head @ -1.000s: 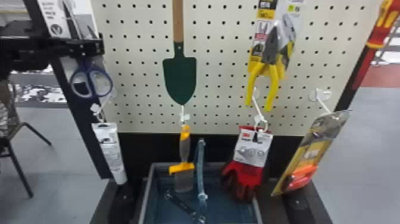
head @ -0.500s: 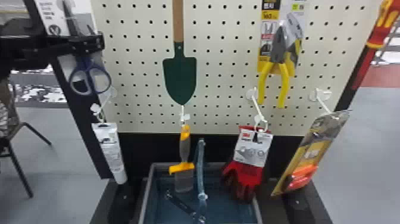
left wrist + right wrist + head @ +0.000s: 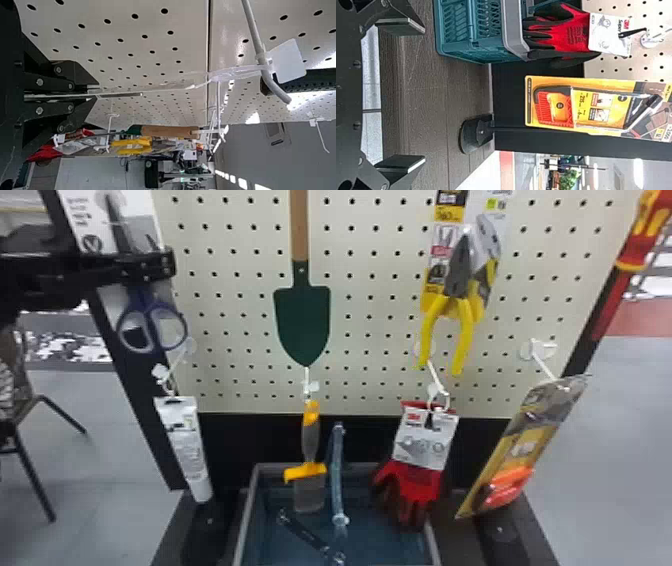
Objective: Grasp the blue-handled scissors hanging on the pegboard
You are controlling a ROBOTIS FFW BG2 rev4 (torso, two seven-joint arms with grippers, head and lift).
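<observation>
At the pegboard's left edge in the head view, my left gripper [image 3: 169,264] crosses the scissors' card [image 3: 107,220], just above the blue handles [image 3: 152,326], which hang down below it. The left wrist view has the left gripper [image 3: 95,95] with its fingers together on the thin pack [image 3: 138,93], seen edge-on. A clear plastic loop [image 3: 237,72] joins that pack to a white hook [image 3: 255,33]. In the right wrist view, my right gripper [image 3: 424,95] stands wide open with nothing between its fingers, low beside the stand.
A green trowel [image 3: 302,320] and yellow-handled pliers [image 3: 450,310] hang right of the scissors. A white tube [image 3: 185,450] hangs below the scissors. Red gloves [image 3: 412,490] and a packaged saw [image 3: 525,445] are farther right. A basket [image 3: 250,500] stands at the bottom.
In the head view, the pliers have swung right and then back left. The left gripper has shifted only slightly, still at the scissors' card.
</observation>
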